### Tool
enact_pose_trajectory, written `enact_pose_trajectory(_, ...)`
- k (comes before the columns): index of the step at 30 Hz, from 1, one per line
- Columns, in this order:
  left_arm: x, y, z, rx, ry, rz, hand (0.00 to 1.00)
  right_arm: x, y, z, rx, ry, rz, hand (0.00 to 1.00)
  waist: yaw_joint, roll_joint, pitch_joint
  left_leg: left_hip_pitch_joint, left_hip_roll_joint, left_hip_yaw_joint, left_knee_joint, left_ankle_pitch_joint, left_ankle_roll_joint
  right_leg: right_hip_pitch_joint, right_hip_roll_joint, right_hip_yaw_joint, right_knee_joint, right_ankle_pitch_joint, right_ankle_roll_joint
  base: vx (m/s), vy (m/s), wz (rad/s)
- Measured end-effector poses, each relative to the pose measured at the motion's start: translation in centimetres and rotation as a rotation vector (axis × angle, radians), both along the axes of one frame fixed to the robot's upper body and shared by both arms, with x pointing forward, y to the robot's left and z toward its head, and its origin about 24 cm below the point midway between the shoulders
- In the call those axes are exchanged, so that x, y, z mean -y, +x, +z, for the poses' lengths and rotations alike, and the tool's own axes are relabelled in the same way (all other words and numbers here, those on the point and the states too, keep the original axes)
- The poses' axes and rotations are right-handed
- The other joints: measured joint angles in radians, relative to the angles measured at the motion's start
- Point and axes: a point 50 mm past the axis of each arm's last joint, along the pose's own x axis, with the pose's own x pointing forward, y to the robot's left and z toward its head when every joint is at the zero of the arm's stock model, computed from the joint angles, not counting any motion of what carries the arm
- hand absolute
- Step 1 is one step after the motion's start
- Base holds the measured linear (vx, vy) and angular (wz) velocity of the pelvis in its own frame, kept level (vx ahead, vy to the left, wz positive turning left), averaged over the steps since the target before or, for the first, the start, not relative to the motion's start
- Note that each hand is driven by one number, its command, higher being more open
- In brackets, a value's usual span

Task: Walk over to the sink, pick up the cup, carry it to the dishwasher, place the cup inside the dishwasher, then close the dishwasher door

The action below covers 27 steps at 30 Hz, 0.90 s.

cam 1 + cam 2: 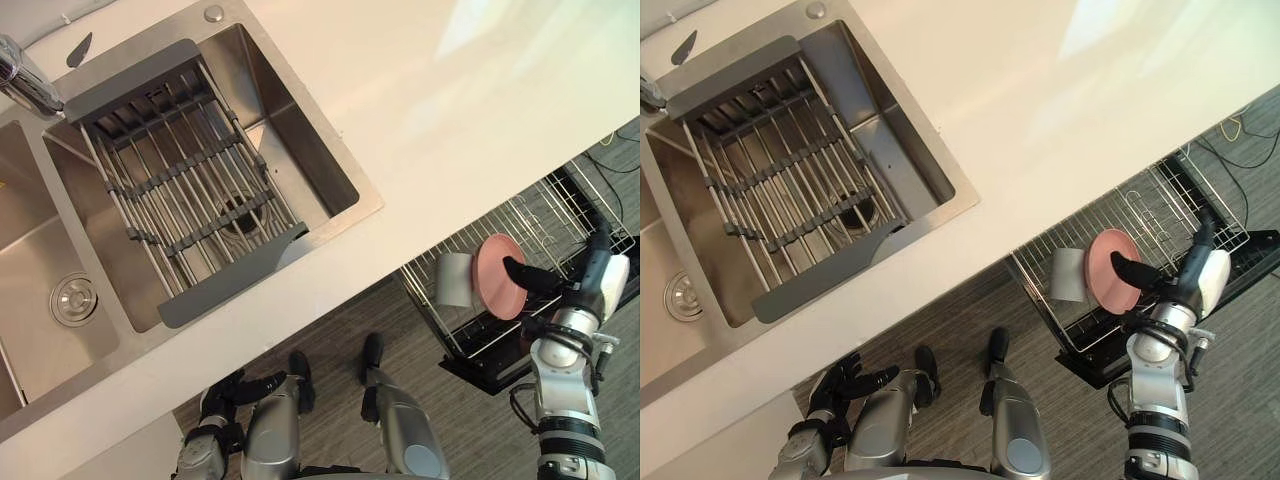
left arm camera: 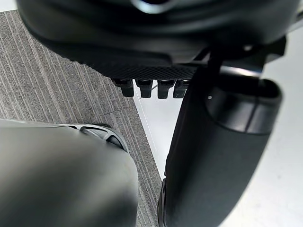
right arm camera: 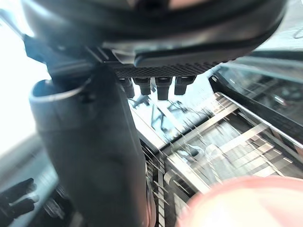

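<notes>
Left hand (image 1: 222, 398) hangs low at the robot's side, nearest to us, above the grey floor (image 1: 330, 330). Its fingers are loose and relaxed and it carries nothing.

Over on the other side, the right hand (image 1: 592, 272) is out over the dishwasher's pulled-out wire rack (image 1: 540, 215). Its fingers are straight and spread wide, with nothing in its grasp. Its dark thumb (image 1: 522, 272) reaches across the face of a pink plate (image 1: 495, 295) standing on edge in the rack; whether it touches the plate I cannot tell. The right wrist view has that plate as a pink blur just past the hand, with rack wires behind it.

And the cup (image 1: 453, 280) – white, sitting in the rack just beside the plate, on the side away from the hand. It's inside the dishwasher, free of both hands. The dark dishwasher door (image 1: 1087, 366) lies open beneath the rack.

Up top, a pale countertop (image 1: 450, 120) runs across the view. A steel sink (image 1: 300, 150) is set into it, with a grey slatted drying rack (image 1: 180, 180) laid across the basin and a chrome faucet (image 1: 25, 85) at its edge.
</notes>
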Motion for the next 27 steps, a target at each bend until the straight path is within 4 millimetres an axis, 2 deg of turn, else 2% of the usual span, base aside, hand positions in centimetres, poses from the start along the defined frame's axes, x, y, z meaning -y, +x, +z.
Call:
enact_pose_trajectory(4,-0.3,-0.8,-0.3,-0.018,0.000,0.018,1.00,-1.0,-1.4,0.2,0.058,0.021,-0.001,1.00,-0.009,-0.017,-0.001,0.037,-0.001,0.007,-0.019,0.000,0.000,0.033,0.004,0.004,-0.014,0.000,0.000,0.01,-0.015,-0.05)
enact_pose_trajectory(6,-0.7,-1.6,-0.5,-0.036,0.005,0.039,1.00,-1.5,-2.7,-0.5,0.074,0.069,-0.008,1.00,-0.013,-0.035,-0.012,0.063,-0.001,0.018,-0.040,0.002,-0.003,0.052,0.006,0.008,-0.026,-0.001,-0.001,0.04,-0.011,-0.08)
enact_pose_trajectory(9,-1.0,-2.9,-0.8,-0.066,0.007,0.063,1.00,-2.1,-4.4,-1.4,0.088,0.136,-0.024,1.00,-0.021,-0.049,-0.025,0.101,-0.001,0.034,-0.066,0.005,-0.007,0.072,0.010,0.019,-0.030,-0.009,-0.002,0.06,-0.009,-0.13)
enact_pose_trajectory(15,-0.8,-5.8,-1.7,-0.144,0.015,0.066,1.00,-2.2,-8.5,-3.9,0.074,0.266,-0.099,1.00,-0.039,-0.048,-0.096,0.164,0.003,0.039,-0.104,0.004,-0.019,0.115,0.015,0.006,-0.019,-0.051,0.000,0.08,-0.020,0.03)
enact_pose_trajectory(17,-0.7,-7.0,-2.0,-0.160,0.022,0.074,1.00,-2.6,-10.4,-5.5,0.047,0.345,-0.128,1.00,-0.041,-0.046,-0.142,0.192,0.009,0.043,-0.116,0.001,-0.027,0.129,0.018,-0.006,-0.001,-0.083,-0.001,0.05,-0.035,0.13)
enact_pose_trajectory(20,-0.7,-8.5,-2.3,-0.192,0.017,0.117,1.00,-3.3,-12.6,-7.5,0.008,0.448,-0.141,1.00,-0.041,-0.046,-0.178,0.244,0.016,0.046,-0.129,-0.006,-0.042,0.155,0.009,-0.054,0.048,-0.138,-0.004,0.07,-0.049,0.10)
enact_pose_trajectory(23,-0.5,-10.0,-2.6,-0.233,0.028,0.132,1.00,-3.7,-14.1,-9.7,-0.042,0.531,-0.177,1.00,-0.044,-0.038,-0.222,0.274,0.028,0.061,-0.134,-0.011,-0.058,0.177,0.012,-0.069,0.066,-0.149,-0.002,0.07,-0.039,0.02)
enact_pose_trajectory(27,-0.1,-11.4,-3.1,-0.279,0.012,0.184,1.00,-4.4,-15.0,-11.9,-0.084,0.627,-0.196,1.00,-0.046,-0.021,-0.258,0.309,0.036,0.085,-0.140,-0.017,-0.069,0.203,0.026,-0.051,0.060,-0.148,-0.002,0.03,-0.023,-0.13)
